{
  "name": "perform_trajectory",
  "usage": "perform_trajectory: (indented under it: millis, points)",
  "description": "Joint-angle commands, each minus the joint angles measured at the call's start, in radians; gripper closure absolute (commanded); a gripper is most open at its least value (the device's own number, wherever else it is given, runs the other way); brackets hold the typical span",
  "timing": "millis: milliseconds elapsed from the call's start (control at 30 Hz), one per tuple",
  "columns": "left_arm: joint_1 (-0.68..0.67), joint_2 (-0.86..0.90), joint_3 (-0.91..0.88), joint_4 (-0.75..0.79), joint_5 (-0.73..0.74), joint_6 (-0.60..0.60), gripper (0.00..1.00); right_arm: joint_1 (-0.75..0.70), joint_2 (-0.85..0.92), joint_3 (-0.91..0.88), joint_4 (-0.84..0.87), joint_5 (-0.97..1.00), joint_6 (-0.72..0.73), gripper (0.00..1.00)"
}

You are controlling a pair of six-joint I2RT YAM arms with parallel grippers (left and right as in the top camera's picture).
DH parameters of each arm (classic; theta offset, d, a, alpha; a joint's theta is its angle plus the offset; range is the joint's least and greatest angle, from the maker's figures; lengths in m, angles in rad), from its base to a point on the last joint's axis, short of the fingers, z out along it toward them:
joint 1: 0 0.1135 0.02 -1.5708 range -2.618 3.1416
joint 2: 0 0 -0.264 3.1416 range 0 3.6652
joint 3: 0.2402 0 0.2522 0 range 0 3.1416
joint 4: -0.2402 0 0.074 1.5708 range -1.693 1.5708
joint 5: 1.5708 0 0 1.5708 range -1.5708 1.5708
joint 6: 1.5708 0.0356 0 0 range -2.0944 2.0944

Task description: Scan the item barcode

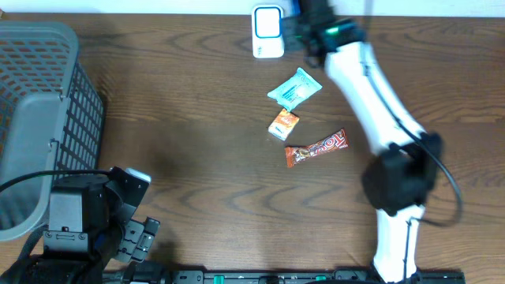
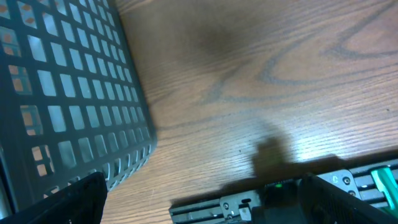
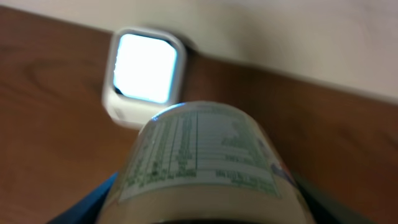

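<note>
In the right wrist view a round container with a green-printed nutrition label (image 3: 202, 158) fills the space between my right gripper's fingers, which are shut on it. Its label faces up toward the camera. Just beyond it stands the white barcode scanner (image 3: 144, 73), its window glowing. From overhead, the scanner (image 1: 268, 31) is at the table's far edge and my right gripper (image 1: 310, 33) hovers right beside it; the held item is hidden under the arm there. My left gripper (image 2: 202, 205) is open and empty, high over the table at the front left.
A grey mesh basket (image 1: 39, 118) stands at the left, its wall (image 2: 74, 93) close to my left gripper. In the middle of the table lie a teal packet (image 1: 294, 89), a small orange packet (image 1: 283, 125) and a red-brown candy bar (image 1: 316, 147).
</note>
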Motion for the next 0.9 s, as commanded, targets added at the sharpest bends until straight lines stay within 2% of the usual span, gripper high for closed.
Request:
perform_trajectory:
  millis: [0, 133, 267, 467, 867]
  points:
    - [-0.002, -0.005, 0.007, -0.002, -0.008, 0.001, 0.02, -0.095, -0.069, 0.014, -0.161, 0.045, 0.077, 0.58]
    - [-0.002, -0.005, 0.007, -0.002, -0.008, 0.001, 0.02, -0.22, -0.064, 0.014, -0.372, 0.044, 0.098, 0.55]
    - [-0.002, -0.005, 0.007, -0.002, -0.008, 0.001, 0.02, -0.383, -0.045, 0.013, -0.48, -0.004, 0.105, 0.53]
    - [-0.002, -0.005, 0.007, -0.002, -0.008, 0.001, 0.02, -0.601, 0.01, 0.013, -0.531, -0.006, 0.123, 0.47]
    - [-0.002, -0.005, 0.007, -0.002, -0.008, 0.001, 0.02, -0.909, 0.24, 0.013, -0.536, -0.093, 0.122, 0.5]
